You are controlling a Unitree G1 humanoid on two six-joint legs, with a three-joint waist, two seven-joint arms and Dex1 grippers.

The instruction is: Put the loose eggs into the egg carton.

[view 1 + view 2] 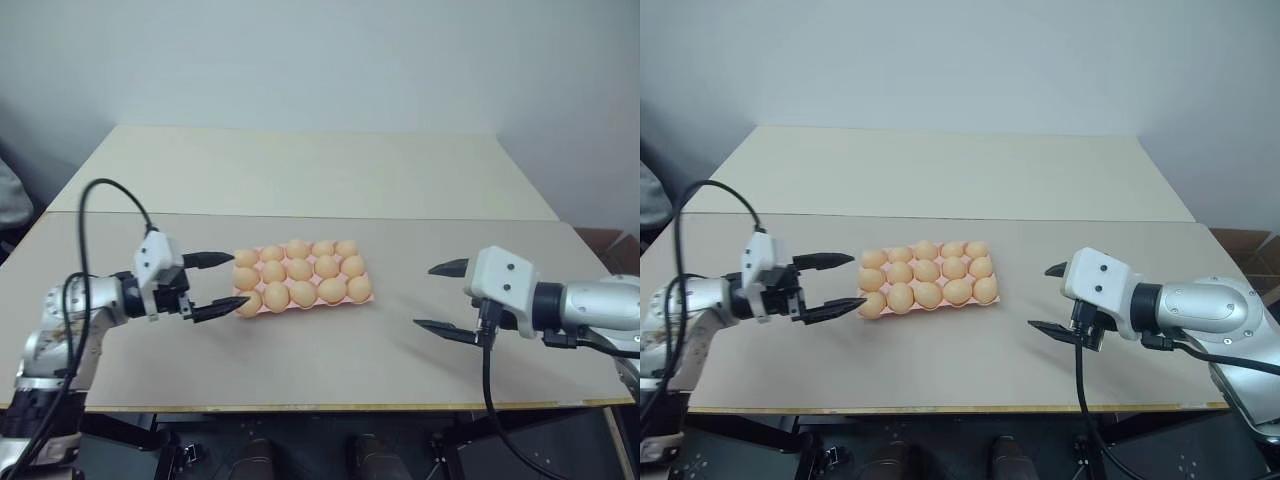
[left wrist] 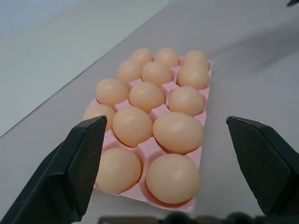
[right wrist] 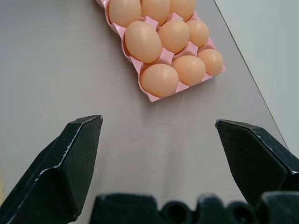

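The pale-pink egg carton (image 2: 160, 112) lies in the middle of the table. Tan-orange eggs (image 1: 299, 269) fill its three rows of cups, and loose eggs are out of view. My left gripper (image 1: 240, 278) is open at the carton's left end, one fingertip at its back corner and one at its front corner, with nothing held. In the left wrist view the carton lies just ahead between the black fingers (image 2: 70, 168). My right gripper (image 1: 423, 296) is open and empty, well to the right of the carton and pointing towards it. The right wrist view shows the carton's end (image 3: 150, 96) ahead of that gripper.
The grey table (image 1: 330, 350) has a front edge (image 1: 320, 407) close to me. A seam (image 1: 400, 218) joins it to a second, paler tabletop (image 1: 300, 170) behind. A black cable (image 1: 110, 190) loops above the left arm. A pale wall rises behind the tables.
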